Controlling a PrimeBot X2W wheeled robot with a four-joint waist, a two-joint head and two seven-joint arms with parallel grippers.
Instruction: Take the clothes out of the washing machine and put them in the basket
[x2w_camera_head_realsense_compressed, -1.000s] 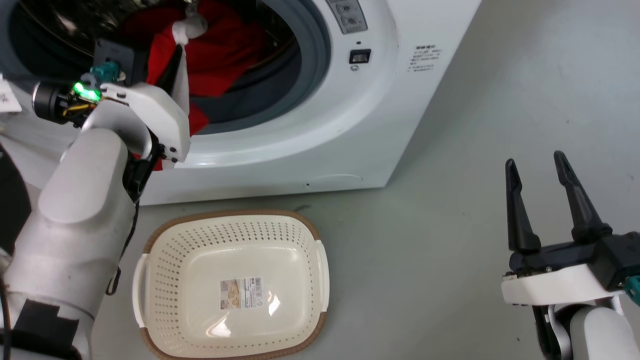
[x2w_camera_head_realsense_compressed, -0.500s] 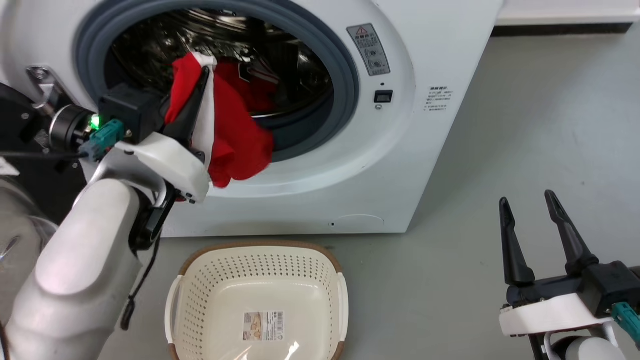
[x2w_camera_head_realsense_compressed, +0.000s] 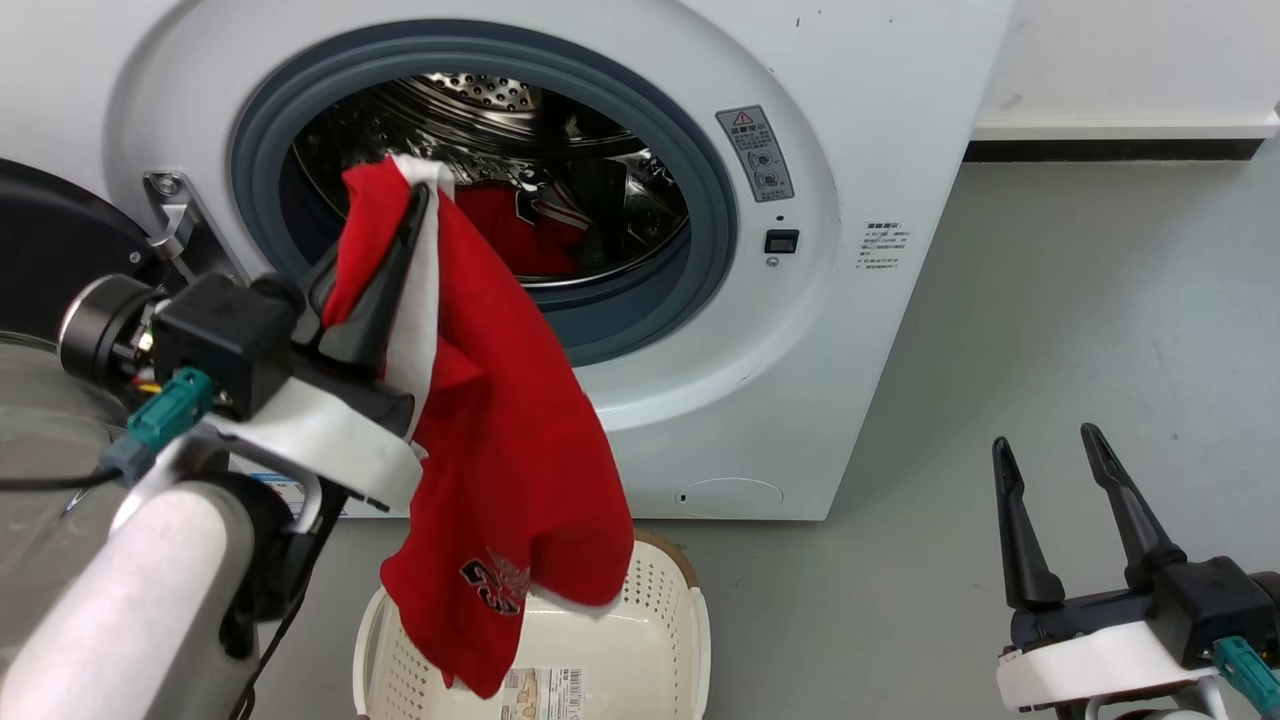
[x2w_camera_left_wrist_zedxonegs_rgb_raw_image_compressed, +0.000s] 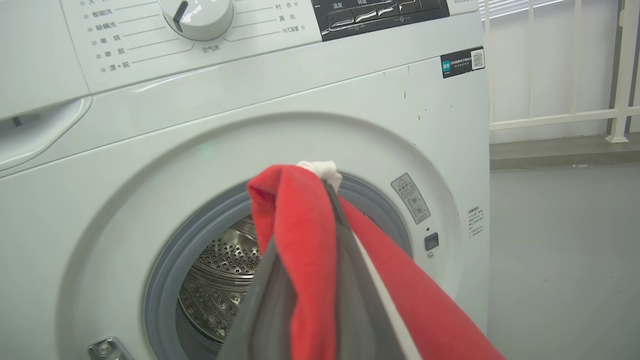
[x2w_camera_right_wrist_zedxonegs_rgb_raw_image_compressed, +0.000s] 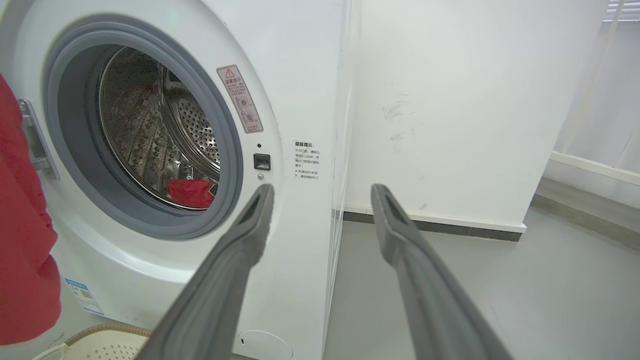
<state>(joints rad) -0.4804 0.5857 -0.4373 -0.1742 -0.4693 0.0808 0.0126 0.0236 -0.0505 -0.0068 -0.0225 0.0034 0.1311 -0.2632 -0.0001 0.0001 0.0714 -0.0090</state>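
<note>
Red garment (x2w_camera_head_realsense_compressed: 510, 440) lifted out of the washer (x2w_camera_head_realsense_compressed: 880, 120).
It is clamped in the left gripper (x2w_camera_head_realsense_compressed: 417, 196) over the basket (x2w_camera_head_realsense_compressed: 680, 620); a jersey (x2w_camera_head_realsense_compressed: 510, 235) is seen in the drum; the right gripper (x2w_camera_head_realsense_compressed: 1045, 438) is held with jaws spread wide.

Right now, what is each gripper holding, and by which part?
The left gripper pinches the red white-striped garment at its bunched top fold, by the stripe; the right gripper holds nothing.

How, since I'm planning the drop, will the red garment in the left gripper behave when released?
Probably very floppy: the red garment hangs in loose folds from the left gripper, pinched at one bunched spot. The thin cloth looks light. Its lower end hangs over the basket, so it would likely crumple straight down, though part might drape over the rim.
</note>
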